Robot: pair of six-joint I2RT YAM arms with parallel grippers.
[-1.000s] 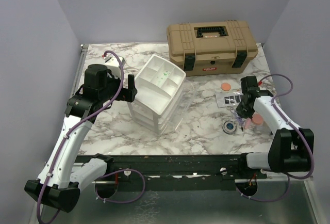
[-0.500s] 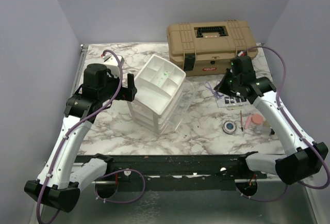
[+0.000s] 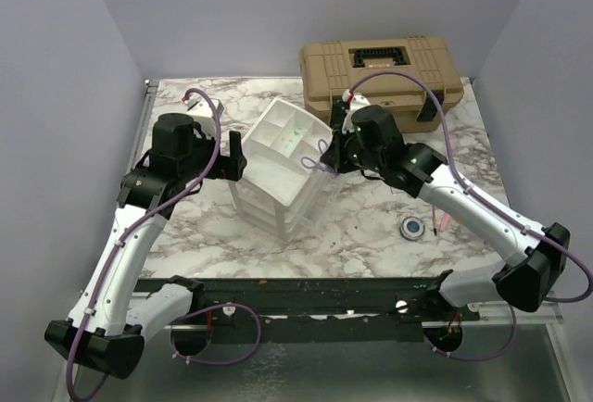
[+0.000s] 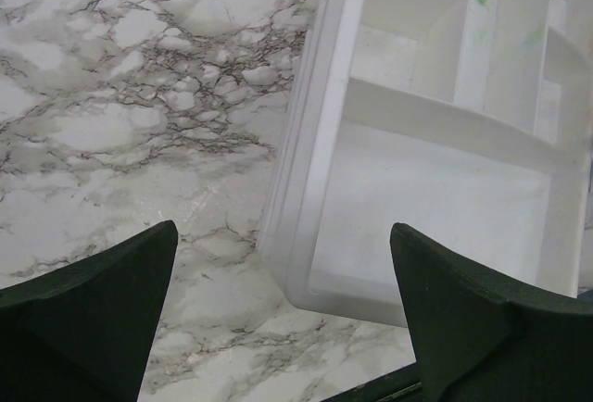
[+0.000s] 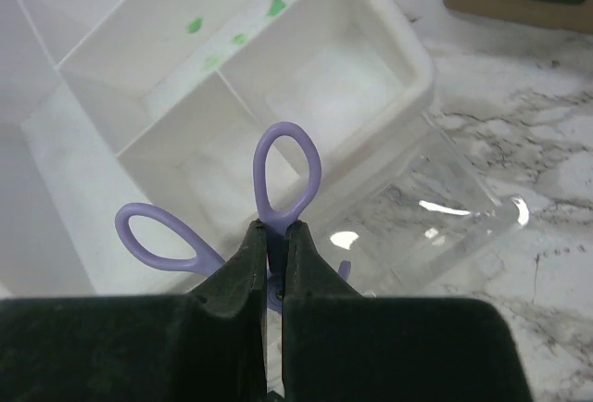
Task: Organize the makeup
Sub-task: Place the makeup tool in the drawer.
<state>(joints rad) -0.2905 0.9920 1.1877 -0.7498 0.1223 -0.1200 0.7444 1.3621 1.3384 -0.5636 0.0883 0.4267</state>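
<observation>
My right gripper point(image 3: 328, 155) point(image 5: 275, 232) is shut on a purple scissor-handled tool point(image 5: 288, 172), held over the right side of the white drawer unit's top tray point(image 5: 167, 96); its loops point(image 3: 319, 167) show at the tray's right edge. The round blue-centred compact point(image 3: 412, 228) and thin pencil point(image 3: 434, 220) lie on the marble at the right, with a bit of pink disc point(image 3: 450, 223) beside my right arm. The palette is hidden. My left gripper point(image 3: 237, 156) point(image 4: 283, 328) is open and empty at the unit's left side.
The white drawer unit point(image 3: 278, 166) stands mid-table, with a clear drawer point(image 3: 331, 189) point(image 5: 445, 221) sticking out to its right. The tan toolbox point(image 3: 380, 73) sits shut at the back right. The tray's corner point(image 4: 310, 272) lies beyond my left fingers, not between them.
My right arm has swung from the right side of the table leftward to the drawer unit, carrying the purple tool. The left arm has not moved.
</observation>
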